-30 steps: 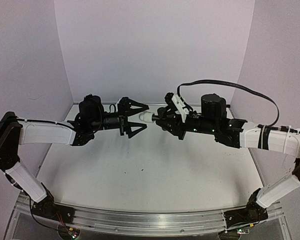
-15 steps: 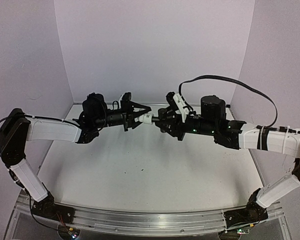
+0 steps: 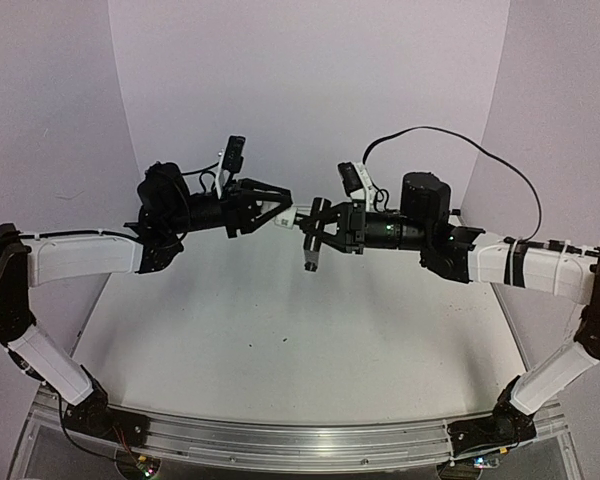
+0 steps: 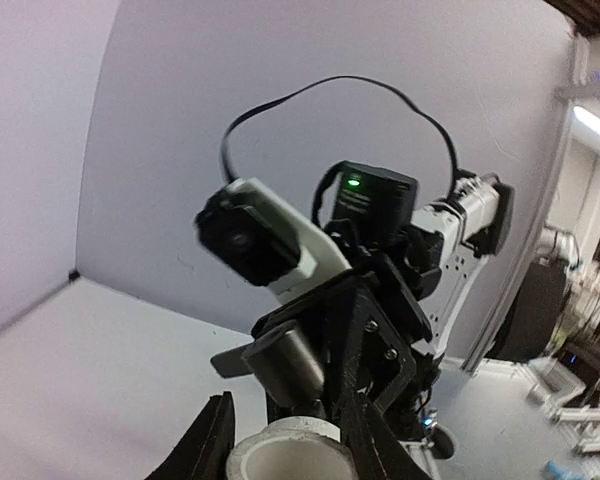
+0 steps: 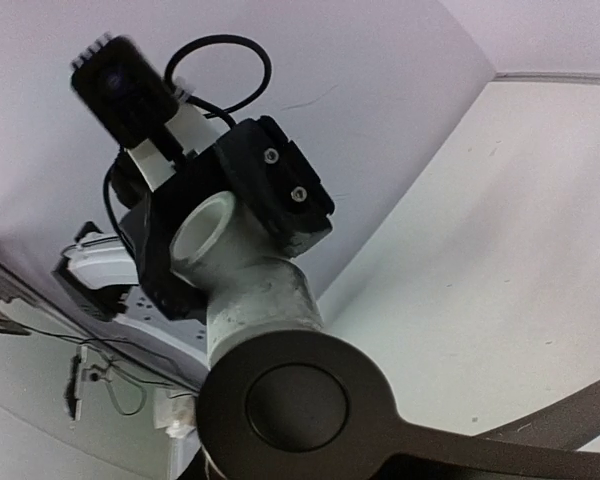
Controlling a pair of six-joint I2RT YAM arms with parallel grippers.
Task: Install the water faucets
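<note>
White fitting (image 4: 285, 452) half under the lower edge; background clutter (image 4: 580, 330) blurred

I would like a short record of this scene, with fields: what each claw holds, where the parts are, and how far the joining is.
left claw: shut on the white fitting
right claw: shut on the metal faucet part
position: both parts are held in the air above the table, between the two arms
joining: the fitting meets the end of the faucet part; I cannot tell if it is fully seated
</note>
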